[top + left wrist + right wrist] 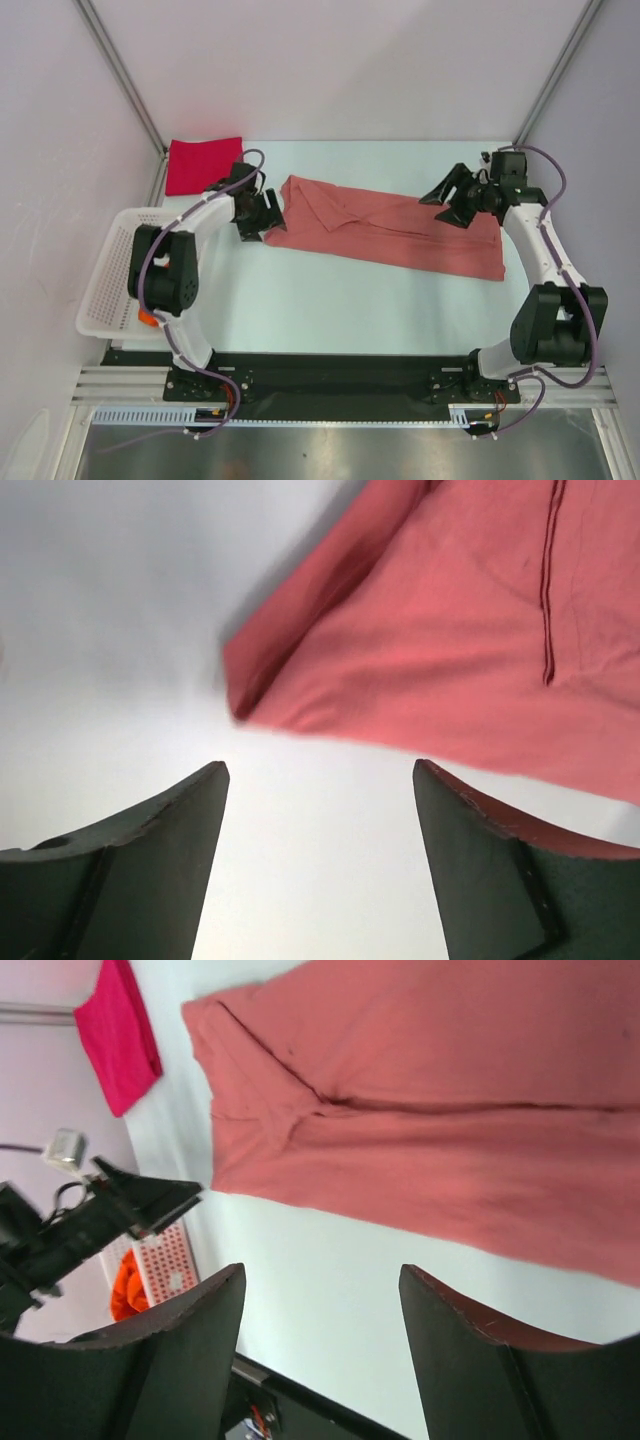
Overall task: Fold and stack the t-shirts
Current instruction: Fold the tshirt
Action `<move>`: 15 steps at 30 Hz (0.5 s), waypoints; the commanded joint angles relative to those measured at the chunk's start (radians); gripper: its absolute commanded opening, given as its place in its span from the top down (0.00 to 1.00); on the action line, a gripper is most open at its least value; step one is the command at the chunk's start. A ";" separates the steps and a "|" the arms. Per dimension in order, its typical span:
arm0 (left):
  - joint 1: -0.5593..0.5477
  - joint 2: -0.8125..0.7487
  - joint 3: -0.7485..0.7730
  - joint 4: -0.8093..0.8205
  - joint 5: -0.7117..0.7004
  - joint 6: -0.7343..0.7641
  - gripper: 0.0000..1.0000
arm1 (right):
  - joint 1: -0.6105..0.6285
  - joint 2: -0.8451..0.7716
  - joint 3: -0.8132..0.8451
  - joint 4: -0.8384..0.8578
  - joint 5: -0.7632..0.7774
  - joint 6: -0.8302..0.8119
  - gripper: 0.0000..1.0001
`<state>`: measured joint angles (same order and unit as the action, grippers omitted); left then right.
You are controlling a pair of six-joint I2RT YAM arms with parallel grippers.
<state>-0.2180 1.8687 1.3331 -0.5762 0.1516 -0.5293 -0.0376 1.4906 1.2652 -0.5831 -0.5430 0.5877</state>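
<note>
**Placement.** The salmon-pink t-shirt [390, 232] lies flat across the middle of the tabletop [330, 310], running from left to right as a long band. One arm stands at each end of it, which I judge to be the set-up for a crosswise fold.

- The left gripper [320, 770] is beside the shirt's near-left corner. Its jaws are apart with only bare tabletop between them.
- The right gripper [320, 1275] is over the right end, near the far edge. Its jaws are also spread and hold nothing.
- The crimson t-shirt [203, 165] sits folded square in the far-left corner, well apart from the salmon one. It probably serves as the base of the stack.
- The orange t-shirt [128, 1295] shows in the white mesh basket [105, 290] at the left and is not yet folded.

**Condition of the salmon-pink t-shirt.** It is doubled lengthwise, with a fold line running along the band. The left end looks layered, with overlapping flaps. The cloth is mostly smooth with shallow wrinkles. The band sits slightly askew, its right end nearer the arms.
</note>
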 commanded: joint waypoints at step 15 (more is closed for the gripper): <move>-0.032 -0.039 -0.236 0.236 -0.089 -0.612 0.27 | 0.111 -0.174 -0.153 -0.095 -0.058 -0.046 0.30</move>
<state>-0.2405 1.7943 1.0882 -0.4171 0.1040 -1.0283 0.0669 1.3510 1.1000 -0.6811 -0.5854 0.5491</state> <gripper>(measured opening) 0.738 0.698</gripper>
